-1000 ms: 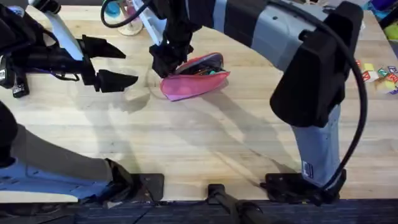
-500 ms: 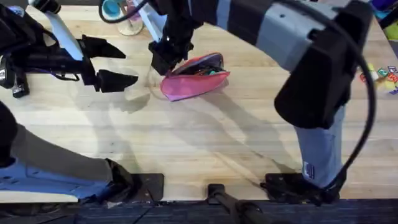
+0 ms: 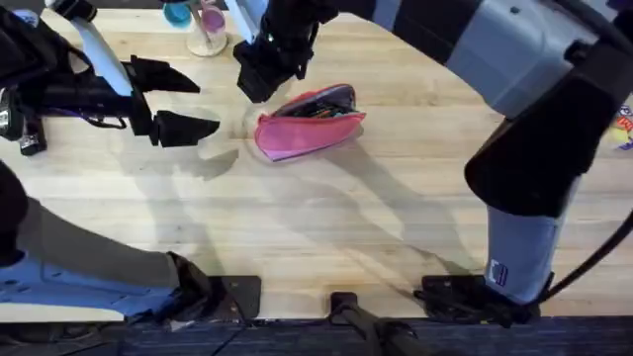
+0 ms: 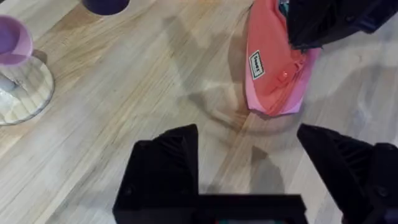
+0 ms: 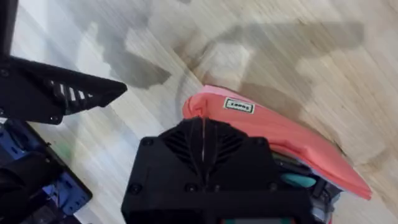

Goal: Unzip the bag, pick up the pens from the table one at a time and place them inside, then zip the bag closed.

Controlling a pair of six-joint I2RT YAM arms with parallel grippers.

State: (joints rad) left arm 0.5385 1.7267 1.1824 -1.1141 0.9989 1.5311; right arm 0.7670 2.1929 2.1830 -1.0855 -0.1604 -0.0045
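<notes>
The pink-red bag lies on the wooden table behind the middle. Its top gapes open, and a green pen and dark things show inside. The green tip also peeks from the opening in the right wrist view. My right gripper hangs just above and beyond the bag's left end, fingers pressed together with nothing seen between them. My left gripper stands open to the left of the bag, its fingers wide apart over bare wood.
A clear jar with pink and purple tops and a blue cup stand at the back, behind the right gripper. Coloured blocks lie at the right edge. The front half of the table is bare wood.
The right gripper has lifted off the bag's left end, and its arm has swung right. The bag and the left arm have stayed put.
</notes>
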